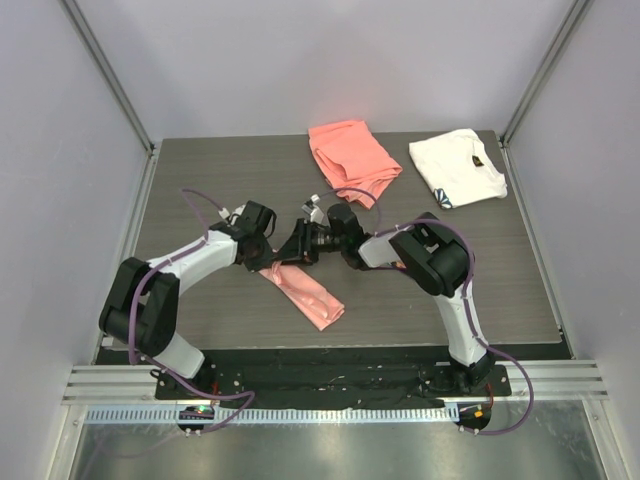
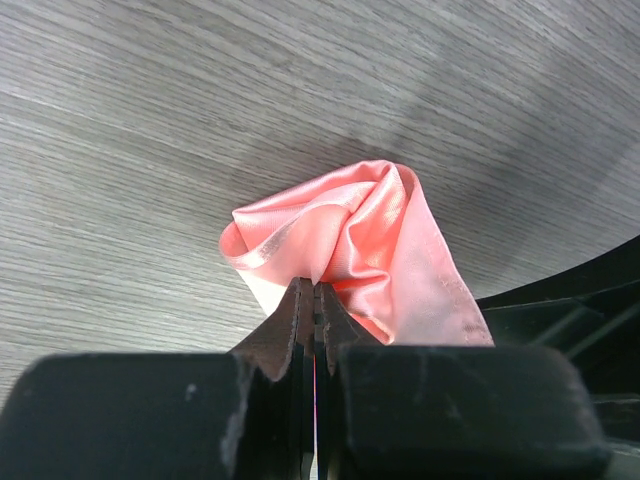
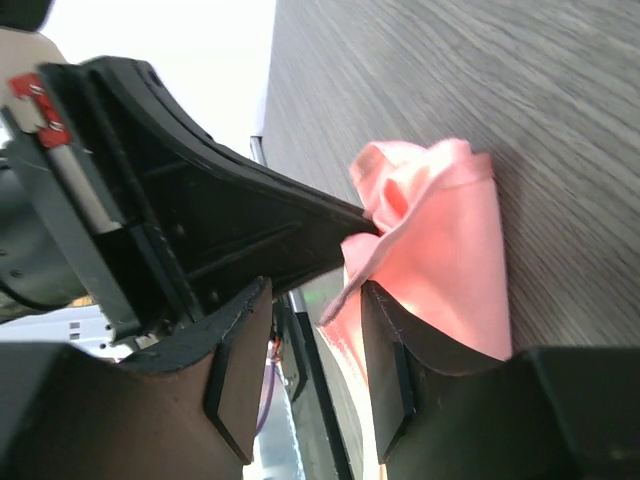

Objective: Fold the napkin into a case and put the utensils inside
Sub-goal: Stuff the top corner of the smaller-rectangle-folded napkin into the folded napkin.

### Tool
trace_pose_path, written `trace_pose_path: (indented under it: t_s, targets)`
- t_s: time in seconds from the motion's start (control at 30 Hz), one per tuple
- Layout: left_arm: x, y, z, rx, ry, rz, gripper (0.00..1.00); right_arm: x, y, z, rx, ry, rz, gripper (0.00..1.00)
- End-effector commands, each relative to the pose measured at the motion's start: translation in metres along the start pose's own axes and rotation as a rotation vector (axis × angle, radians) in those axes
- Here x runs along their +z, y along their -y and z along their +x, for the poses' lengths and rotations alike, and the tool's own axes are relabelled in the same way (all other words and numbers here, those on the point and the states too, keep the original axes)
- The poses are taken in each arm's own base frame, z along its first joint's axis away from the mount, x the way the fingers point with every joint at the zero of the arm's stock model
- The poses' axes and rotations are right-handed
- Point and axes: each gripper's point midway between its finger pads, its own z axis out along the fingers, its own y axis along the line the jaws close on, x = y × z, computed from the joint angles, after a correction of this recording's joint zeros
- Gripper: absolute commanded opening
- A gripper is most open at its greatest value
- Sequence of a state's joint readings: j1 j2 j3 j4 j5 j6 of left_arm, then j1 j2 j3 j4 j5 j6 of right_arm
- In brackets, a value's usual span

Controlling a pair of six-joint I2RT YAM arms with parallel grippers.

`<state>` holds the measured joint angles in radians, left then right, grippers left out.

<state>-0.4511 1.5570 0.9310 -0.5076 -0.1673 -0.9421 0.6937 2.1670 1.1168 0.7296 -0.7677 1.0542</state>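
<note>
- Pinching the napkin (image 2: 370, 240), the left claw (image 2: 313, 292) has its two fingers pressed tight together on a bunched edge of the shiny pale-pink cloth.
- At the same end of the napkin, the right claw (image 3: 315, 300) has its fingers partly apart, with a gap you can see between them.
- A loose edge of the napkin hangs into that gap, close to one finger (image 3: 390, 350). Nothing is squeezed there, and I cannot tell if the cloth touches the finger.
- The two claws meet nose to nose at this end of the napkin. The left one comes from the left and the right one from the right.
- The napkin is folded into a long, narrow strip. The end by the claws is crumpled up. The rest lies on the grey tabletop (image 1: 520, 270), slanting toward the near edge.
- Behind the napkin, at the back of the tabletop, lies an orange-pink cloth (image 1: 350, 155).
- A white cloth (image 1: 458, 168) lies to the right of the orange-pink one. Both are well apart from the napkin.
</note>
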Motion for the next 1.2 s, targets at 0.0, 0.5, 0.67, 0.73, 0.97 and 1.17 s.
trace_pose_path:
  t_s: [0.0, 0.5, 0.67, 0.73, 0.97, 1.17]
  targets:
    - [-0.010, 0.013, -0.008, -0.036, 0.029, 0.069, 0.00, 0.006, -0.026, -0.013, -0.048, 0.023, -0.109, 0.46]
    - [-0.010, 0.014, -0.003, -0.058, 0.018, 0.089, 0.00, 0.023, -0.005, 0.005, 0.072, 0.030, -0.125, 0.49]
    - [-0.009, 0.009, -0.002, -0.074, 0.031, 0.082, 0.00, 0.016, -0.004, 0.006, 0.030, 0.037, -0.119, 0.52]
    - [-0.009, 0.008, -0.002, -0.080, 0.029, 0.082, 0.00, 0.011, 0.000, 0.007, 0.032, 0.046, -0.103, 0.52]
    - [-0.007, 0.006, 0.000, -0.080, 0.024, 0.077, 0.00, -0.002, -0.004, 0.012, -0.013, 0.043, -0.093, 0.52]
    - [-0.007, 0.005, 0.001, -0.079, 0.020, 0.075, 0.00, -0.006, -0.006, 0.011, -0.040, 0.042, -0.066, 0.47]
